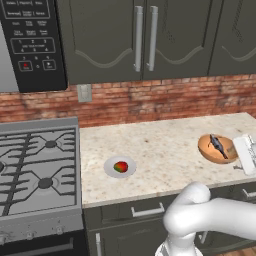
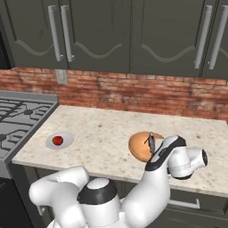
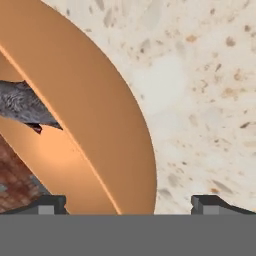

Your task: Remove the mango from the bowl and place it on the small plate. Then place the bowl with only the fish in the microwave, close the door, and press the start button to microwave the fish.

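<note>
The red-green mango (image 1: 120,167) lies on the small plate (image 1: 111,171) near the counter's front, right of the stove; both also show as the mango (image 2: 57,140) on the small plate (image 2: 66,137). The orange-brown bowl (image 1: 216,150) (image 2: 139,147) sits farther right with the dark fish (image 1: 217,144) (image 3: 25,106) in it. My gripper (image 3: 129,205) (image 1: 237,156) is open at the bowl's right side, its jaws straddling the bowl's wall (image 3: 100,125). The microwave's black control panel (image 1: 32,40) hangs at the upper left. The door is out of view.
A gas stove (image 1: 37,170) takes up the left of the counter (image 1: 165,145). Dark cabinets with steel handles (image 1: 145,37) hang above a brick backsplash (image 1: 165,97). My own arm (image 2: 133,196) crosses in front of the counter's edge.
</note>
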You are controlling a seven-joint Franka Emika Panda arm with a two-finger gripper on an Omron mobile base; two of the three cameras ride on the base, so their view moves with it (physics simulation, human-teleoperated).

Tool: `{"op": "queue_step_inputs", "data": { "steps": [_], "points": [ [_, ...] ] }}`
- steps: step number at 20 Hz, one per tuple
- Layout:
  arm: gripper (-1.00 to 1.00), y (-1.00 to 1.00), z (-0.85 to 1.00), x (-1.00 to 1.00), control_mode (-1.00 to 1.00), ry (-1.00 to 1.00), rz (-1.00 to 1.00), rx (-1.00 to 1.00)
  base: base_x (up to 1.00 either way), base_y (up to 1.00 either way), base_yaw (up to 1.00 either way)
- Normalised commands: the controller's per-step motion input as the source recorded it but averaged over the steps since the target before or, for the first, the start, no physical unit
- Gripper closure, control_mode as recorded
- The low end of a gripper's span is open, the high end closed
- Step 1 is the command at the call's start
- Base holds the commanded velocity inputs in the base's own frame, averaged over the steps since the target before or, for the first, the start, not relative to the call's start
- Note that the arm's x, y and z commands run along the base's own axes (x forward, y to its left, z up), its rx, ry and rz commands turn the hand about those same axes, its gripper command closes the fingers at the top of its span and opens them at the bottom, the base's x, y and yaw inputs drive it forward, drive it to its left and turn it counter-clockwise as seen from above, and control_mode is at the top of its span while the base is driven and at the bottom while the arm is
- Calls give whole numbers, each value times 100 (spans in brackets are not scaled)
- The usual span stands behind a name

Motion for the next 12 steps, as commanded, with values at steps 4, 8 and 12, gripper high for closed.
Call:
{"op": "queue_step_inputs", "data": {
  "steps": [4, 8, 12],
  "points": [
    [-100, -1, -29, 8, -100, 7, -4, 1, 0, 0, 0],
    [100, 7, -15, 4, -100, 7, -4, 0, 0, 0, 0],
    [100, 29, 0, 0, -100, 5, -4, 0, 0, 0, 0]
  ]
}}
